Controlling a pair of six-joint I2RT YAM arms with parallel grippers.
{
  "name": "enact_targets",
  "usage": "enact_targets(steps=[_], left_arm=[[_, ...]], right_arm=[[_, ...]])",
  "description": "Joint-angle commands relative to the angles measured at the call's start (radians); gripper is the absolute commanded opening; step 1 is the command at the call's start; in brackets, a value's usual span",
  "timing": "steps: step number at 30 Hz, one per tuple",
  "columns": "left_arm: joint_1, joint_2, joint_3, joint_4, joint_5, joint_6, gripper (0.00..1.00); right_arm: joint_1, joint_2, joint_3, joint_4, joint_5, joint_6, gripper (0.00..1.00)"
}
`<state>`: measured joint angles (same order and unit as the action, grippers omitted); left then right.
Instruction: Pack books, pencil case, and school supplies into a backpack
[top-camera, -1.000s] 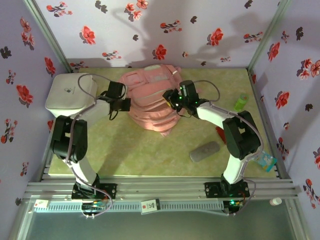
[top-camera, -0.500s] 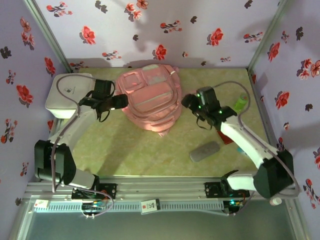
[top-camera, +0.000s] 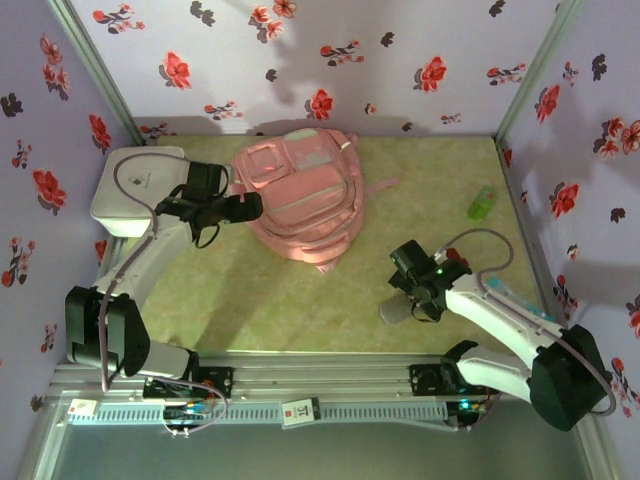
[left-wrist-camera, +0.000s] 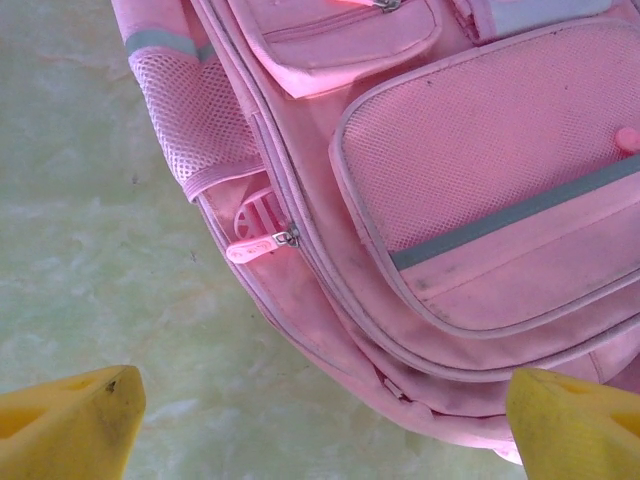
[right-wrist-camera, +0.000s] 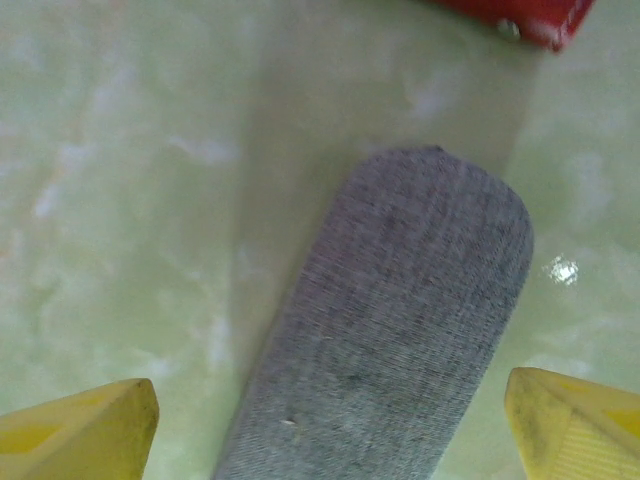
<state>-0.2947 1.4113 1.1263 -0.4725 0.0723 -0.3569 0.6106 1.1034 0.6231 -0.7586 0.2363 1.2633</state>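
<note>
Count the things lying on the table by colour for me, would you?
Pink: 1, the backpack
White: 1, the rounded box
Grey: 1, the pencil case
Green: 1, a small green object
Red: 1, a red item, cut off by the frame
Total: 5 that can be made out

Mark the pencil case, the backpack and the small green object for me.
pencil case (right-wrist-camera: 385, 320), right wrist view, middle of its grey fabric body.
backpack (top-camera: 300, 200), top external view, front pocket panel.
small green object (top-camera: 482, 204), top external view, its middle.
</note>
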Motion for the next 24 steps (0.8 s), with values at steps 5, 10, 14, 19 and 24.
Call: enact_targets(steps=[5,10,14,19,24], left_arm=[[-0.017,-0.019,-0.003,0.003,0.027,0.026,0.94],[-0.021,-0.014,0.003,-0.001,0.031,0.029,0.95],[-0.022,-0.017,0.001,-0.007,0.03,0.032,0.95],[-0.027,-0.014,0.0,-0.007,0.03,0.034,0.96],[-0.037,-0.005,0.004,-0.006,0.031,0.039,0.97]], right_arm=[[0.021,0.116,-0.006,0.205,-0.031,-0.035,0.89],[0.021,0.245,0.096,0.258,-0.065,-0.173,0.86],[0.021,0.292,0.119,0.236,-0.06,-0.185,0.84],[0.041,0.264,0.103,0.174,-0.047,-0.237,0.81],[0.064,0.226,0.069,0.163,-0.159,-0.405,0.88]])
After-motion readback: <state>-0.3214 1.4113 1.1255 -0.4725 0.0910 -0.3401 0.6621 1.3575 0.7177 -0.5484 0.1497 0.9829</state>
